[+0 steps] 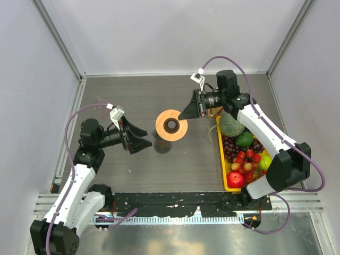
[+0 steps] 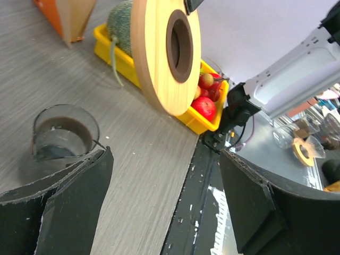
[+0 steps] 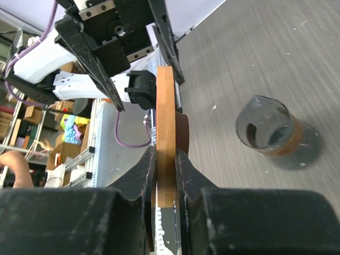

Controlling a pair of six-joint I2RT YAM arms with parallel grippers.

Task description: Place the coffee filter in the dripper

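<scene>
One dripper (image 1: 162,126), one glass (image 1: 162,146), one tray (image 1: 220,159)

Bare tabletop (image 1: 133,95) along far side. Middle blocked: dripper (image 1: 171,125) held in air near glass cup (image 1: 162,147), left fingers (image 1: 139,130) spread just beside. Fruit tray (image 1: 220,154) bars right.
</scene>
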